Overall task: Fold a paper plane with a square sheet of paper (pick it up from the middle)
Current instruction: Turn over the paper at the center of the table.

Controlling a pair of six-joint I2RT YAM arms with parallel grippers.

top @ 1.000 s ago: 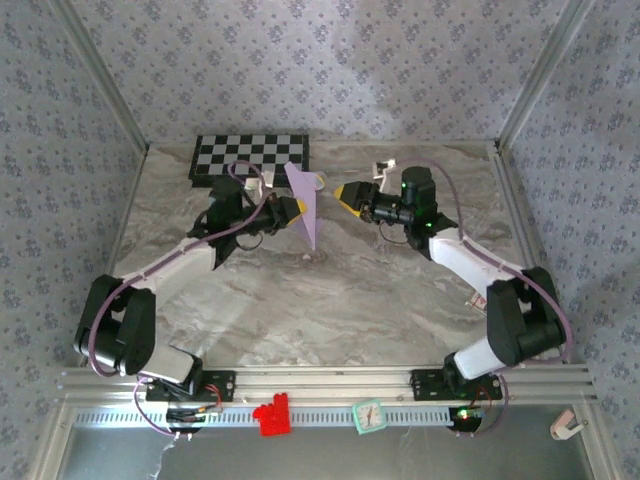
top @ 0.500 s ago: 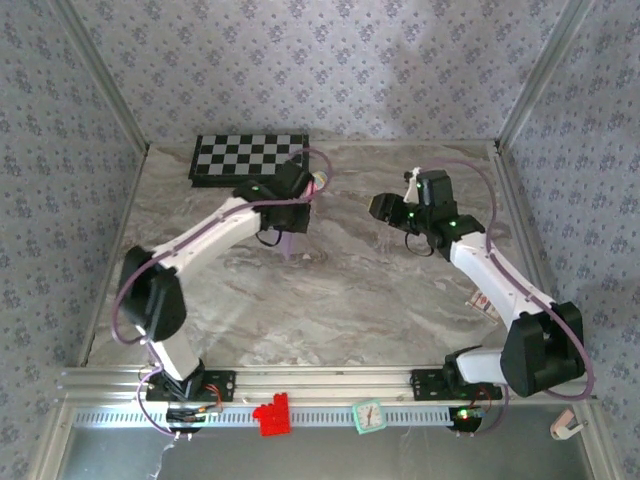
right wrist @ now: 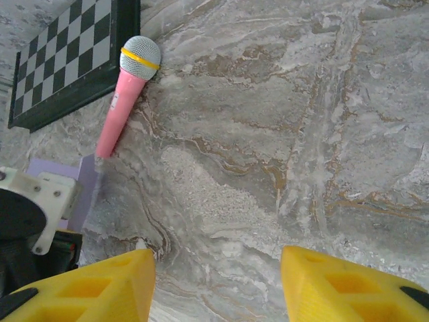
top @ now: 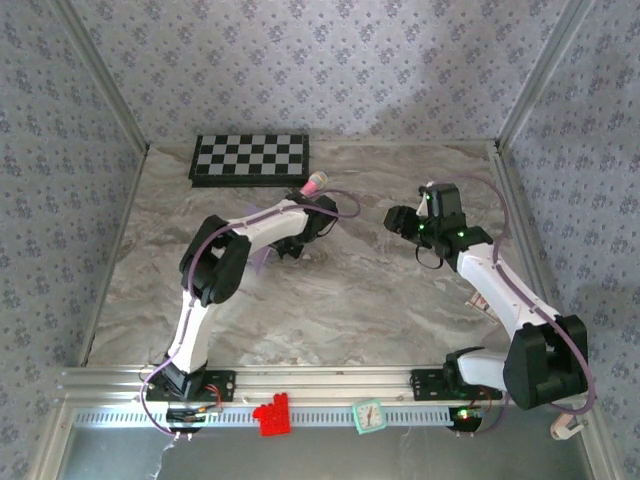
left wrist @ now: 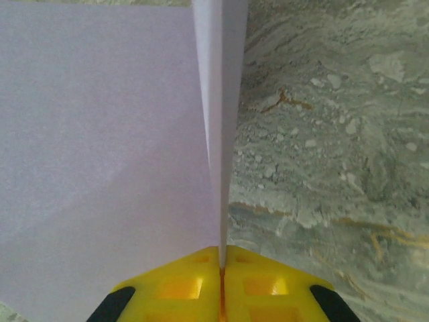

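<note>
Lavender paper plane (left wrist: 100,168), left gripper (left wrist: 221,268) clamped, arm (top: 215,265) bent

The worktop (top: 380,300) is viewed whole from high behind the arm bases (top: 190,385). The left wrist view is held close over the paper plane (left wrist: 100,168). The microphone (right wrist: 123,100) and checkered board (right wrist: 60,60) are shared by right wrist and top views.

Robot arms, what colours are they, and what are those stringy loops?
Both the left arm and right arm have white tube-like links with chunky black joints. Thin purple cables loop along them. The jaws are bright yellow wedges with square hollows and black patches. A green light glows on the right arm.
</note>
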